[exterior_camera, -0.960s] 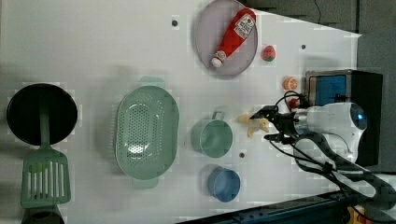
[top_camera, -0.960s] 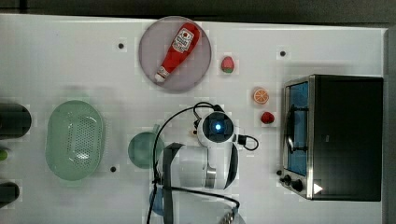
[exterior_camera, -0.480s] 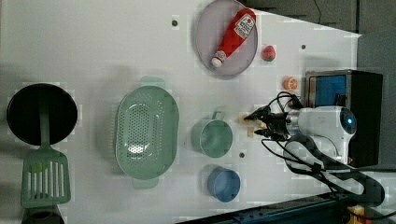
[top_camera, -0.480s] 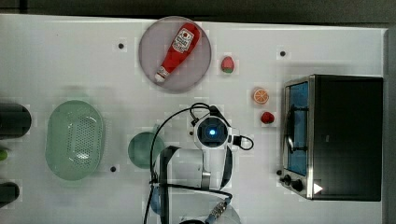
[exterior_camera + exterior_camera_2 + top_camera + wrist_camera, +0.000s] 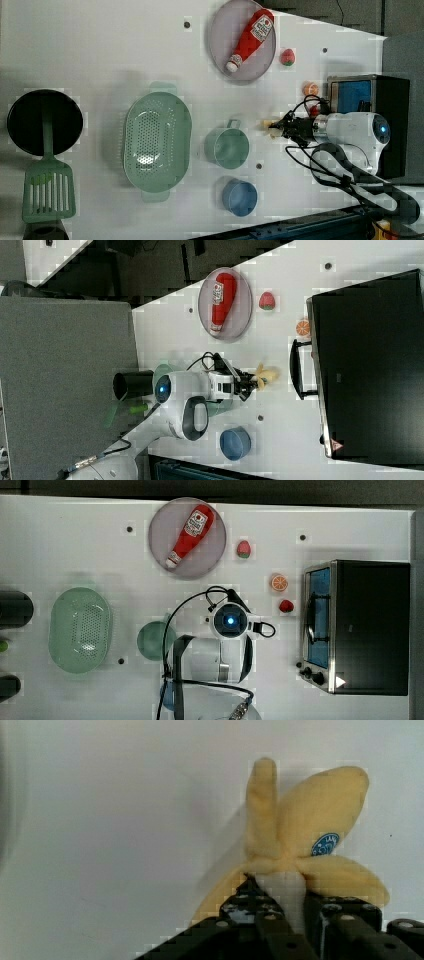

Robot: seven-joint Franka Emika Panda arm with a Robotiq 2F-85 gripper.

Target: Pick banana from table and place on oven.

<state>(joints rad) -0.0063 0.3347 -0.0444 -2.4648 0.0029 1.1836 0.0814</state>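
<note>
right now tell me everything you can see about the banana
The banana is a pale-yellow plush toy, soft and fuzzy-looking, with peel flaps spread open around a paler core and a small round blue sticker on one flap. The gripper is closed on its core, black fingers on either side. In the right view it sticks out from the gripper over the white table, between the teal cup and the oven handle. Whether it touches the table is unclear.
</note>
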